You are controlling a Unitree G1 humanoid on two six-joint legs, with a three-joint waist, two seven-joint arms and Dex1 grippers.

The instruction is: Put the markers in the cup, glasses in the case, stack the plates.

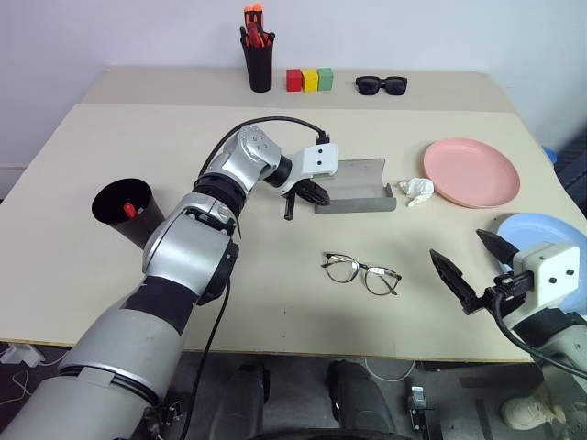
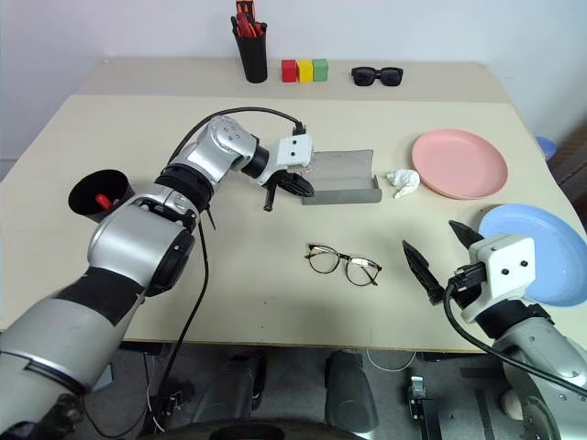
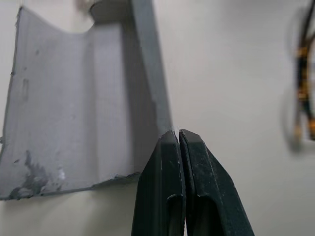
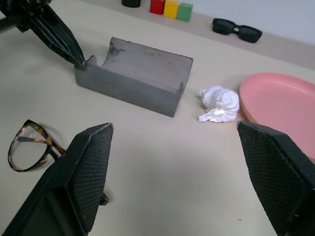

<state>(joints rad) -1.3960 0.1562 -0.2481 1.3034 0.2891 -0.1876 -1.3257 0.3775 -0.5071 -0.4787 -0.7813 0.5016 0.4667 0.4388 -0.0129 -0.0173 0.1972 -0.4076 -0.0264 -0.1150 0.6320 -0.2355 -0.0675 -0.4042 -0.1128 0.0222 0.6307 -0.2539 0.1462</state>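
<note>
**Inspector:** Left gripper (image 4: 78, 60) — condition?

**Assistant:** Fingers pressed together, tips at the near-left corner of the open grey case (image 1: 356, 186). The left wrist view puts them right at the case's front wall edge; whether they pinch that wall cannot be told.

**Inspector:** The right gripper (image 1: 470, 266)?

**Assistant:** Lower right of the head view, jaws spread wide, nothing between them. It hangs above bare table (image 1: 275, 302), just right of the glasses (image 1: 361, 272).

**Inspector:** Task items, one by one.

**Assistant:** The glasses lie flat, lower centre of the frame, below the case and apart from it. The case sits at centre, lid folded back. The black cup (image 1: 128, 209) stands at the left edge with a red-tipped marker (image 1: 129, 211) inside — a second marker cannot be made out. The pink plate (image 1: 471, 171) rests at right, the blue plate (image 2: 537, 252) below it at the right edge; the two are apart, not stacked.

**Inspector:** Other objects?

**Assistant:** A crumpled white tissue (image 1: 415, 191) between case and pink plate. Along the top: a pen holder (image 1: 258, 62) with orange-red pens, three coloured blocks (image 1: 309, 80), black sunglasses (image 1: 382, 85).
</note>
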